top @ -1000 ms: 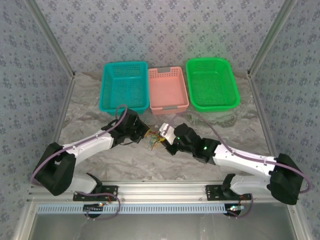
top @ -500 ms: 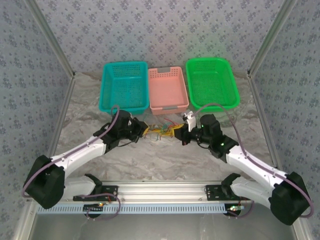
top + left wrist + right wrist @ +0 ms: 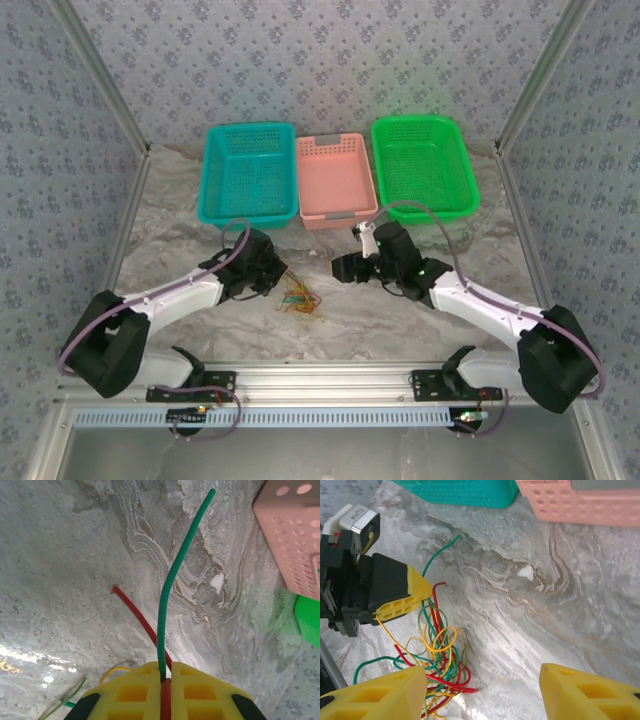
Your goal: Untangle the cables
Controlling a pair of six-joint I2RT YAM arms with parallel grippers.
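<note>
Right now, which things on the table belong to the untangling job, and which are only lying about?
Job in hand:
- tangle of thin yellow, red and green wires
- left claw, shut on a green and a red wire
- right claw, open

Lying about:
- teal plastic basket
- pink plastic basket
- green plastic basket
</note>
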